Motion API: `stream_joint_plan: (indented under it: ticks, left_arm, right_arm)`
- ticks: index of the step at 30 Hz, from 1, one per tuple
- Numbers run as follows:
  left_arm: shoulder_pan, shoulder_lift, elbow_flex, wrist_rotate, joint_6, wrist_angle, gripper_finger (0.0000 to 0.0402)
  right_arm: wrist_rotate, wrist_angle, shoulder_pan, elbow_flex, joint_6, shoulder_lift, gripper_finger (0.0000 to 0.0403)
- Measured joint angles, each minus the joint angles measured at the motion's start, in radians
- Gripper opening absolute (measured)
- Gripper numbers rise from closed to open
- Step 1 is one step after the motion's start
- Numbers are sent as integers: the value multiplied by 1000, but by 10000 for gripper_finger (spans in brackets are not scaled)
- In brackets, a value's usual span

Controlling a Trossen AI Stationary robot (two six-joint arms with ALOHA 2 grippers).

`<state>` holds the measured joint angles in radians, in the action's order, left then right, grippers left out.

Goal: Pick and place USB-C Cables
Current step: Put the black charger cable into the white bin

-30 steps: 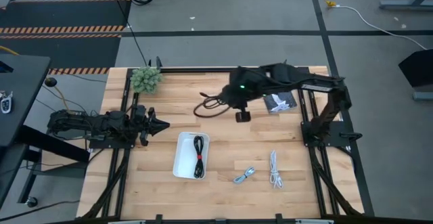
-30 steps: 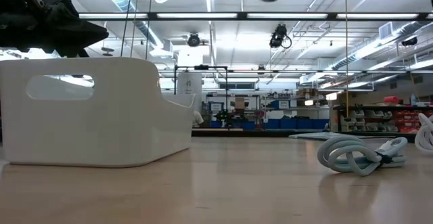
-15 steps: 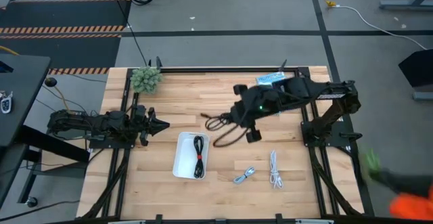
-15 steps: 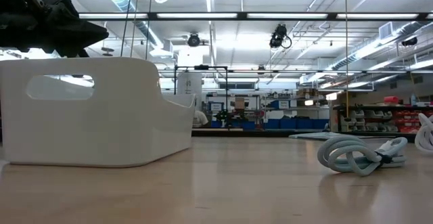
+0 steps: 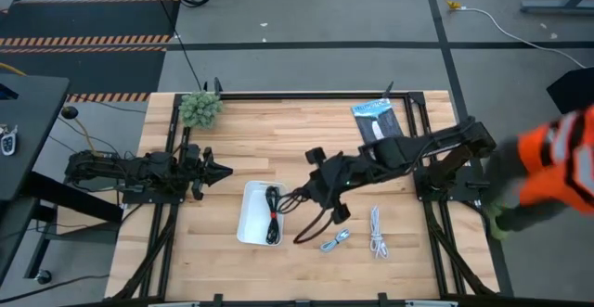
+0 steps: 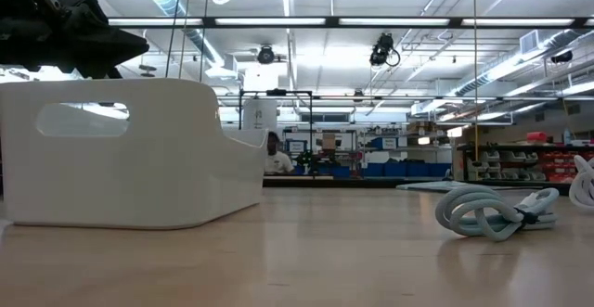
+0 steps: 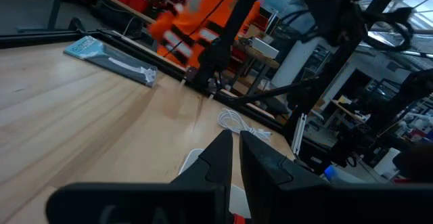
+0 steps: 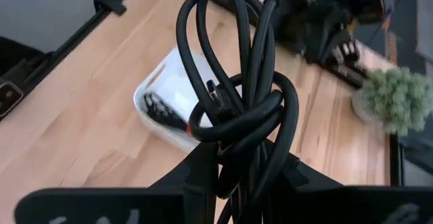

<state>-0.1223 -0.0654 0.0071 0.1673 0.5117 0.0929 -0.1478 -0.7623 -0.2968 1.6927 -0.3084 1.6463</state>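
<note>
My right gripper (image 5: 322, 185) hovers just right of the white tray (image 5: 251, 222), shut on the black-brown cable (image 5: 306, 211). This coil fills the right wrist view (image 8: 237, 109). The red-and-black cable (image 5: 272, 214) lies in the tray. On the wood near the near edge lie the silver-grey cable (image 5: 335, 240) and the white cable (image 5: 377, 231). The low view shows the silver-grey cable (image 6: 492, 210) resting flat beside the tray (image 6: 130, 149). My left gripper (image 5: 221, 170) waits shut at the table's left, above the surface. My right gripper pinches the black-brown cable's wrapped middle (image 8: 238, 137) between its two fingers (image 8: 203, 173). The loops stick out past the fingertips. The coil is lifted clear of the table and hangs beside the tray's right wall.
A blue-black flat packet (image 5: 378, 120) lies at the far right of the table, and a green plant (image 5: 200, 108) sits at the far left corner. A person in orange (image 5: 557, 163) stands just off the table's right edge. Bare wood spreads between tray and packet.
My right gripper has travelled from the table's far middle toward the near left, ending beside the tray, still carrying the black-brown coil aloft. The packet it had covered now shows. A person in orange has come up to the right edge.
</note>
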Motion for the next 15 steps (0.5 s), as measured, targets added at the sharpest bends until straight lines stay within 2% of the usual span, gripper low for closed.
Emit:
stream_joint_plan:
  ticks: [9, 15]
  left_arm:
    - [0, 0, 0, 0, 0, 0, 36]
    - [0, 0, 0, 0, 0, 0, 36]
  right_arm:
    - [14, 299, -2, -186, -90, 0, 83]
    - [19, 541, -1, -328, -236, 0, 83]
